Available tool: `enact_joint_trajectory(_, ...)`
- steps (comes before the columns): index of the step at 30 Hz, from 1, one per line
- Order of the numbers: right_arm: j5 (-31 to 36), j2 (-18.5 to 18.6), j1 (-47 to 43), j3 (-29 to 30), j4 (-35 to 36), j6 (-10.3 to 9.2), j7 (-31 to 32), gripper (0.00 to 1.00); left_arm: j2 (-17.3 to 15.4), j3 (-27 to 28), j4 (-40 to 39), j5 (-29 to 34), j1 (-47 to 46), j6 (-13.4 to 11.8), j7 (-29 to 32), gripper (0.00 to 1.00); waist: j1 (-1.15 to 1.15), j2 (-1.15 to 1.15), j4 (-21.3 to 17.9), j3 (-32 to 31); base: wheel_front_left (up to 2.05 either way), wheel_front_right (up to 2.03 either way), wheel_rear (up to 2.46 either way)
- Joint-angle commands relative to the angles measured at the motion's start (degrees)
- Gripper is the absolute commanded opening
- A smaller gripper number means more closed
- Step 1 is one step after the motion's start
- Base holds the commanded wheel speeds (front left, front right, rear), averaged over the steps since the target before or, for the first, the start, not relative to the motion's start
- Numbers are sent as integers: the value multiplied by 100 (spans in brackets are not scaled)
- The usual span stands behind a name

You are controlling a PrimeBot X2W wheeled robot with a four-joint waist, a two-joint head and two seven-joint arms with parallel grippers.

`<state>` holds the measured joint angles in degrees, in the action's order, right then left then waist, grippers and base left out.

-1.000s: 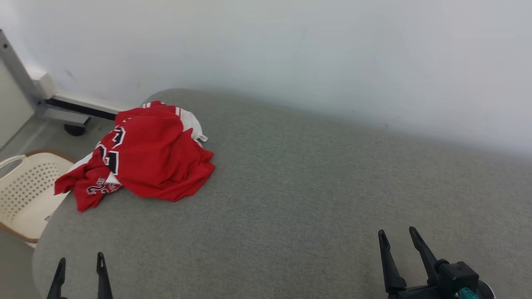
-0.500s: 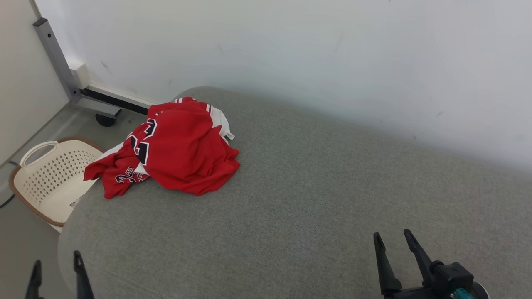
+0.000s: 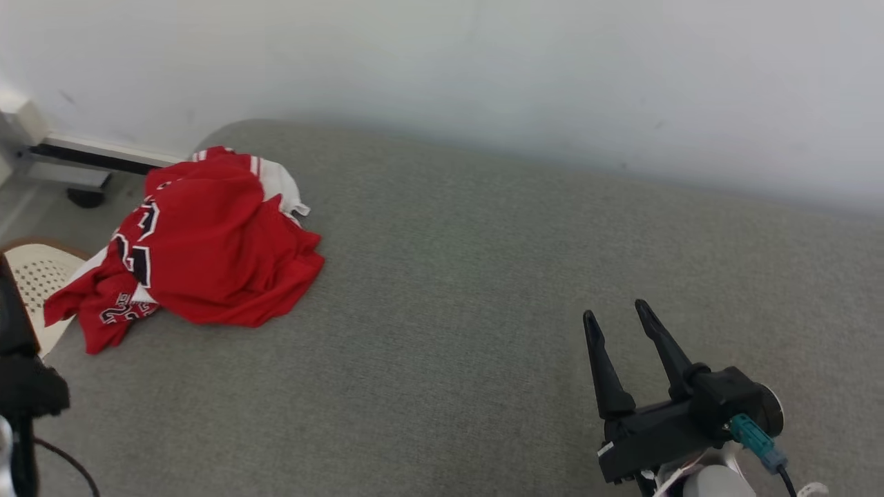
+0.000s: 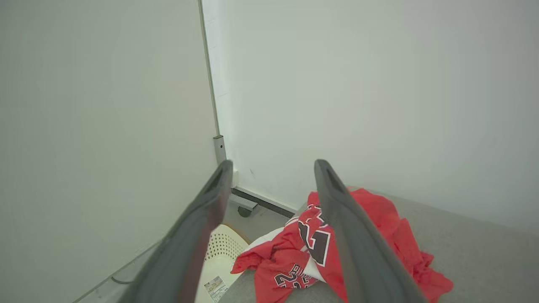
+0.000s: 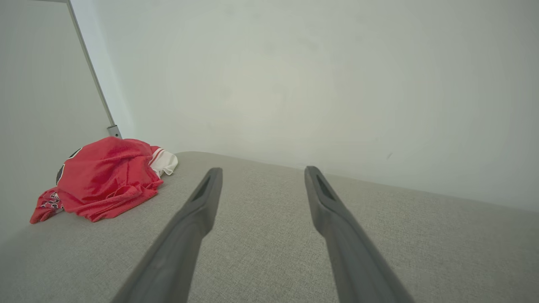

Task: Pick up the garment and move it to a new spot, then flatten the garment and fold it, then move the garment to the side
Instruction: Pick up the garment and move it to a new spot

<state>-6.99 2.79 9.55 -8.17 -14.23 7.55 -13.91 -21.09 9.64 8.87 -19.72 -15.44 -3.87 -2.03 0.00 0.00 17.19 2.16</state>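
Right gripper (image 3: 616, 310) wide, empty, hovering over bare grey worktop (image 3: 449, 290); garment (image 3: 207, 255) well off to its left, a crumpled red heap at the worktop's far corner. Left gripper (image 4: 271, 168) wide too, empty, garment ahead and below it, untouched. Nothing done yet: pick-up, move, flattening, folding, setting aside all remain.

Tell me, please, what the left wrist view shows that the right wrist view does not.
Left wrist, not right wrist: the cream perforated basket on the floor past the cushion's end, a black caster by the wall, and the open left tool. Right wrist, not left wrist: the open right tool, apart from the garment. Both: the crumpled red jersey lying on the grey cushion, and the white wall.
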Motion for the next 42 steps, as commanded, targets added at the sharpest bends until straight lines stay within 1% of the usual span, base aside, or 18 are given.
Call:
enact_joint_trajectory(1,-29,19,66,-36,12,-12,-22,100,-61,28,36,14,-93,34,34,100,0,0,-588,509,0,0,0)
enact_joint_trajectory(3,-54,17,172,-72,41,-12,-30,100,-182,61,167,-128,-465,125,185,100,0,0,-809,662,0,0,0)
enact_joint_trajectory(6,-102,15,319,-234,115,-12,-67,100,-467,134,423,-272,-908,237,438,100,0,0,-1168,919,0,0,0)
enact_joint_trajectory(10,-167,14,450,-350,158,-12,-96,100,-675,270,804,-522,-1444,338,691,100,0,0,-1577,1220,0,0,0)
enact_joint_trajectory(12,-214,17,504,-379,162,-12,-118,100,-895,231,1047,-449,-1609,398,830,100,0,0,-1750,1359,0,0,0)
enact_joint_trajectory(18,-267,9,648,-404,134,-12,-134,100,-1209,66,1851,-420,-2208,581,1038,100,0,0,-2103,1674,0,0,0)
enact_joint_trajectory(26,-345,10,792,-436,241,-12,-130,100,-1490,-226,3309,-295,-2721,757,1308,100,0,0,-2392,1871,0,0,0)
enact_joint_trajectory(28,-346,10,772,-421,246,-12,-130,100,-1619,-405,3693,-124,-2711,783,1419,100,0,0,-2428,1876,0,0,0)
enact_joint_trajectory(31,-306,10,749,-403,240,-12,-131,100,-1627,-463,4247,-188,-2831,834,1618,100,0,0,-2465,1874,0,0,0)
enact_joint_trajectory(34,-256,10,750,-365,233,-12,-131,100,-1579,-436,4764,-328,-2950,860,1951,100,0,0,-2475,1870,0,0,0)
enact_joint_trajectory(37,-228,10,763,-342,228,-12,-131,100,-1507,-415,5186,-439,-3088,875,2258,100,0,0,-2466,1862,0,0,0)
enact_joint_trajectory(40,-199,10,742,-361,217,-12,-131,100,-1492,-450,5489,-473,-3169,875,2430,100,0,0,-2442,1832,0,0,0)
enact_joint_trajectory(41,-200,10,733,-368,210,-12,-131,100,-1497,-478,5553,-454,-3195,869,2428,80,0,0,-2431,1817,0,0,0)
enact_joint_trajectory(42,-198,10,724,-369,202,-12,-131,100,-1499,-477,5586,-460,-3228,877,2358,0,0,0,-2419,1802,0,0,0)
